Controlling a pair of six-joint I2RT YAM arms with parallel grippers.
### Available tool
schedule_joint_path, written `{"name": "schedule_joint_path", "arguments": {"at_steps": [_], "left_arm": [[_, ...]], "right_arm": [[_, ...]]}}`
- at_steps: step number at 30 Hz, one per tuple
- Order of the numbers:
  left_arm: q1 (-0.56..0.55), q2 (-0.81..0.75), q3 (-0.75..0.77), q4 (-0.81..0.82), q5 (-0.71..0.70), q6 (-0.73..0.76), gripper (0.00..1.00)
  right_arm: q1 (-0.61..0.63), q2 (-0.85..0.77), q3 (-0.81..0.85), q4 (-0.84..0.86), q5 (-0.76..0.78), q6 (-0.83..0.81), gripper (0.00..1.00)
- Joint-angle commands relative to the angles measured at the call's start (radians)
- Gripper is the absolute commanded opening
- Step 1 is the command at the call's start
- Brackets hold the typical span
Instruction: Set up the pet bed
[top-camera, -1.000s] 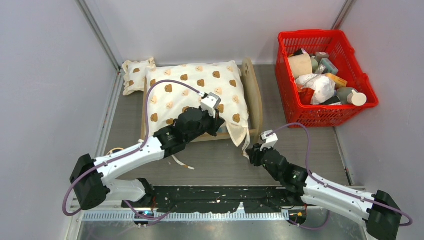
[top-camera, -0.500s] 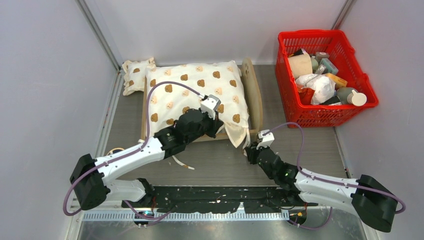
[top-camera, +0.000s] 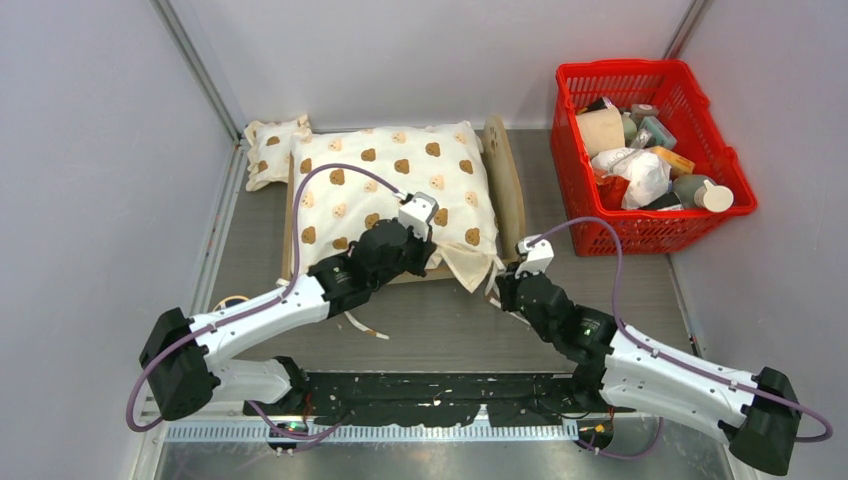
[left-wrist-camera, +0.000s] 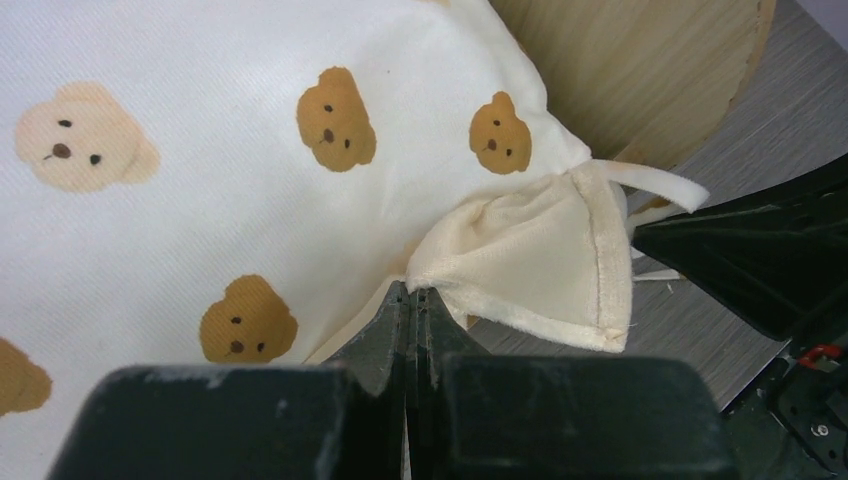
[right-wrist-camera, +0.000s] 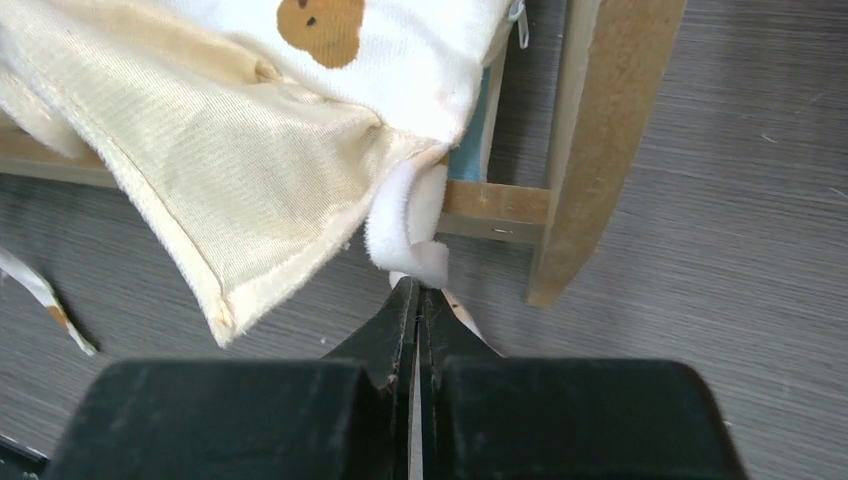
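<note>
At the far left the small pillow (top-camera: 275, 145) is lying against the back corner, just beside the pet bed (top-camera: 505, 180), which is standing at the back middle of the table (top-camera: 420, 310) with its arched headboard turned toward the right and the bear-print cushion (top-camera: 385, 185) covering its base. The left gripper (top-camera: 430, 262) is resting at the cushion's near edge, and the left wrist view shows its jaws pressed tight together where the ruffle (left-wrist-camera: 540, 255) meets the cushion body, apparently nipping the cloth there. Further right, the right gripper (top-camera: 497, 292) is doing what is new: over the last second it has been moving in toward the bed's near right corner and closing its jaws, and it is now pinching the white tie (right-wrist-camera: 410, 235) that is hanging from the cushion corner beside the wooden leg. That probably means both arms are now holding the cushion and getting ready to seat or fasten its corner to the frame. The red basket (top-camera: 640, 238) of oddments is sitting well apart at the right.
</note>
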Motion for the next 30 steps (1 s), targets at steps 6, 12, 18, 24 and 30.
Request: {"name": "schedule_joint_path", "arguments": {"at_steps": [6, 12, 18, 24, 30], "left_arm": [[0.016, 0.004, 0.05, -0.055, -0.091, 0.021, 0.0], [0.03, -0.012, 0.051, -0.065, -0.116, -0.003, 0.0], [0.036, -0.017, 0.074, -0.093, -0.127, -0.008, 0.0], [0.036, -0.02, 0.084, -0.103, -0.125, -0.011, 0.0], [0.037, -0.02, 0.09, -0.109, -0.126, -0.01, 0.0]], "right_arm": [[0.003, 0.03, 0.325, -0.211, 0.023, -0.354, 0.05], [0.003, 0.161, 0.488, -0.22, 0.021, -0.588, 0.05], [-0.001, 0.263, 0.603, -0.21, 0.052, -0.774, 0.05], [-0.012, 0.305, 0.674, -0.18, 0.057, -0.903, 0.05], [-0.013, 0.276, 0.645, -0.123, 0.029, -0.955, 0.05]]}}
